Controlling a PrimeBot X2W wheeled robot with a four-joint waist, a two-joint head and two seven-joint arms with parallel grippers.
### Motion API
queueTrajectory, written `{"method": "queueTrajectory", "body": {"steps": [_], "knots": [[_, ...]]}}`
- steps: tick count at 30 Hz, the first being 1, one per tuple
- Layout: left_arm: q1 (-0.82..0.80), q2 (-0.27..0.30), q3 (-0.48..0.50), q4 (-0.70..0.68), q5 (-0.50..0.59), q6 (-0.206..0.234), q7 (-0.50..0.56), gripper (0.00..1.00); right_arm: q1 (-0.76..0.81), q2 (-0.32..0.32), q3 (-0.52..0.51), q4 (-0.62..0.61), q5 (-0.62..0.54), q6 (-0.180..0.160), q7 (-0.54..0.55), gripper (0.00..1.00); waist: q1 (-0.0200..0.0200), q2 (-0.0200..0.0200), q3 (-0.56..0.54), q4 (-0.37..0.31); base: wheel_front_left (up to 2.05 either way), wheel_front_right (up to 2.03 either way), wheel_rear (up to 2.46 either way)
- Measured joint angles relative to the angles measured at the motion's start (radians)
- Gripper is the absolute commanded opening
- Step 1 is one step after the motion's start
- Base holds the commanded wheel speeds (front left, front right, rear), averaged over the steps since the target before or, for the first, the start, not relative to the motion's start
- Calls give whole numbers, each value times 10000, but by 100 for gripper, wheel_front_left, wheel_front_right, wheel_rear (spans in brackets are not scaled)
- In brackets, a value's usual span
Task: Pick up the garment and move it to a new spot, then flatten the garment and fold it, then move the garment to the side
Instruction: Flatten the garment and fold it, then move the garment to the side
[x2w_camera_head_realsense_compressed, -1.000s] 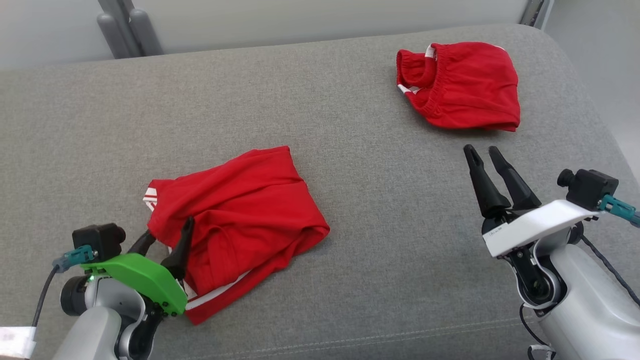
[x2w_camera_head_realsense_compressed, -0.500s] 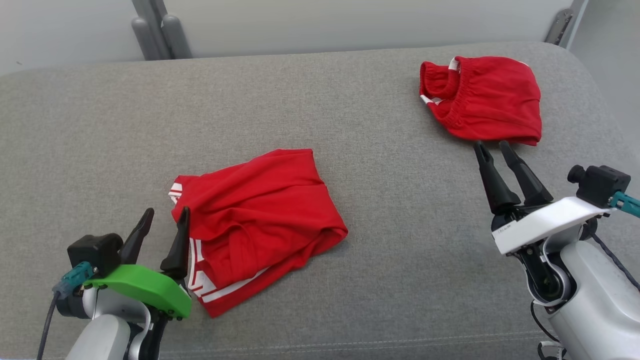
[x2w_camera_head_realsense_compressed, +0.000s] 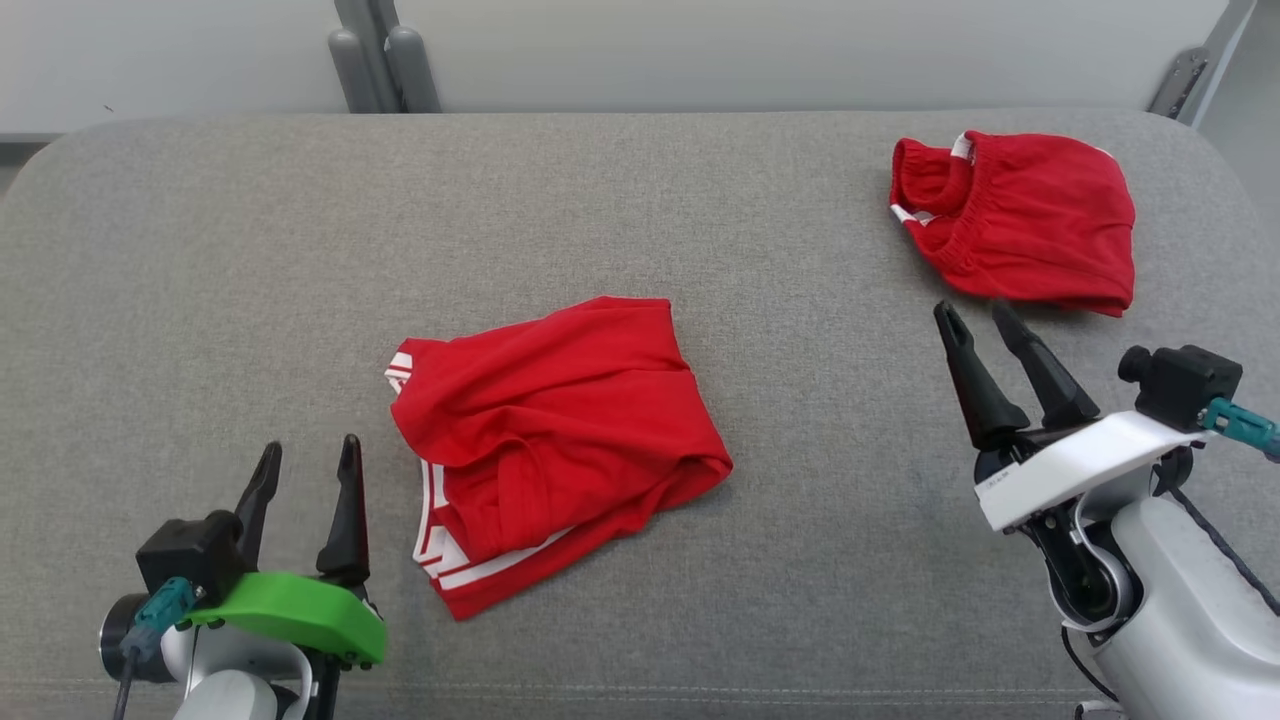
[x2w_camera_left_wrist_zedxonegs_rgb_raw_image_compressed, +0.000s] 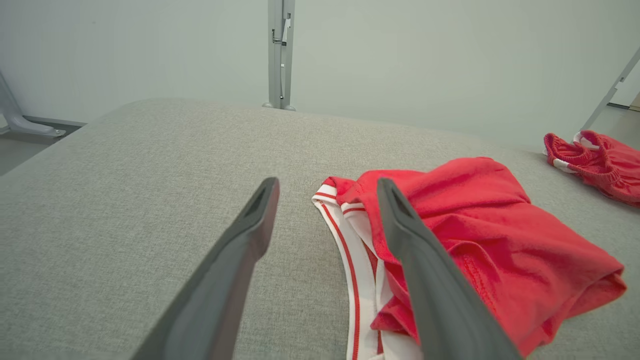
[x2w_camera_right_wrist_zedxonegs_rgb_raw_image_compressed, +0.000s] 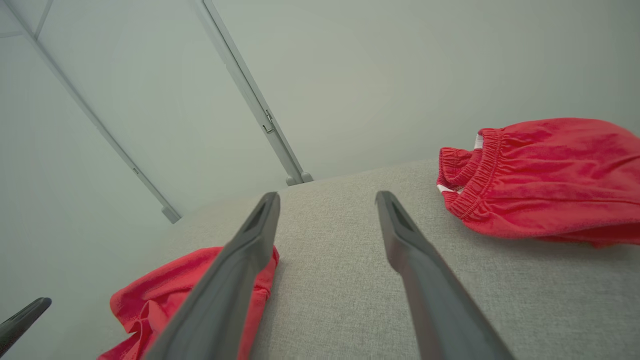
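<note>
Garment (x2w_camera_head_realsense_compressed: 555, 440), red, white-striped — left claw (x2w_camera_head_realsense_compressed: 311, 446), right claw (x2w_camera_head_realsense_compressed: 972, 309) both released — housing print (x2w_camera_head_realsense_compressed: 996, 486) illegible

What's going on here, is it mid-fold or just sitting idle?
A two-armed robot is handling clothes on a grey padded surface. The red shorts, white-striped, lie mid-surface in a loose, rumpled fold. A second red garment sits at the far right. Nothing is held. The left gripper is open just left of the shorts, apart from them. The right gripper is open, just short of the second garment.
</note>
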Motion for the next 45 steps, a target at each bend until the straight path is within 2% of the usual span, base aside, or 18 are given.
{"method": "queueTrajectory", "body": {"steps": [9,17,25,34,41,45], "knots": [[292,-255,474,-564,456,90,10,100,230,192,458,232,-6,0,19,100,0,0,-87,103,0,0,0],[292,-543,518,-1097,644,73,10,100,-22,493,995,407,322,0,828,100,0,0,72,317,0,0,0],[291,-953,307,-1216,974,-113,10,100,-934,1191,1200,1076,1900,0,2247,100,0,0,386,891,0,0,0],[291,-1120,439,-1166,1095,-291,10,100,-1577,1576,899,2803,3099,0,3921,100,0,0,591,1781,0,0,0],[304,-1181,665,-1183,1152,-368,10,100,-2095,1868,811,3666,3578,-31,4750,100,0,0,689,2130,0,0,0],[350,-1208,752,-1193,1170,-426,10,100,-2138,1954,821,4178,3779,-198,5279,100,0,0,705,2171,0,0,0]]}}
